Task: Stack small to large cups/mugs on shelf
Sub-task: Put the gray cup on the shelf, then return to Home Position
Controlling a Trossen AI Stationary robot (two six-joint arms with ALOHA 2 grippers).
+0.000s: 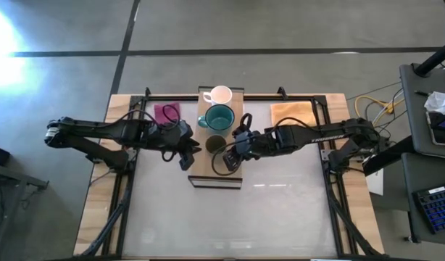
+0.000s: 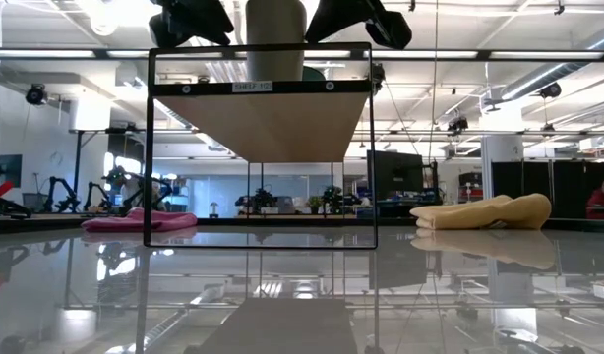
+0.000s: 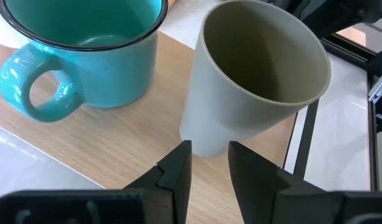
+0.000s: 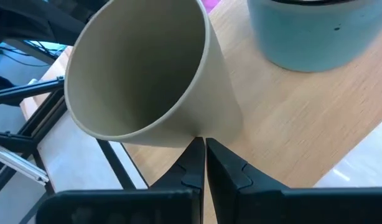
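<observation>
Olive cup [image 1: 216, 143] stands on the shelf [image 1: 215, 174] between both pincers: left [image 3: 209, 163] slightly parted, right [image 4: 204, 163] clenched empty. Open wider before gripping its wall.

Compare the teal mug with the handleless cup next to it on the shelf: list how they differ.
The teal mug has a loop handle; the handleless cup has none. The teal mug is bright teal with a dark rim and nearly straight walls; the handleless cup is dull olive-grey and flares from a narrow base to a wide mouth. In the high view the teal mug looks wider. Both stand upright, open and empty, on the light-wood shelf.
</observation>
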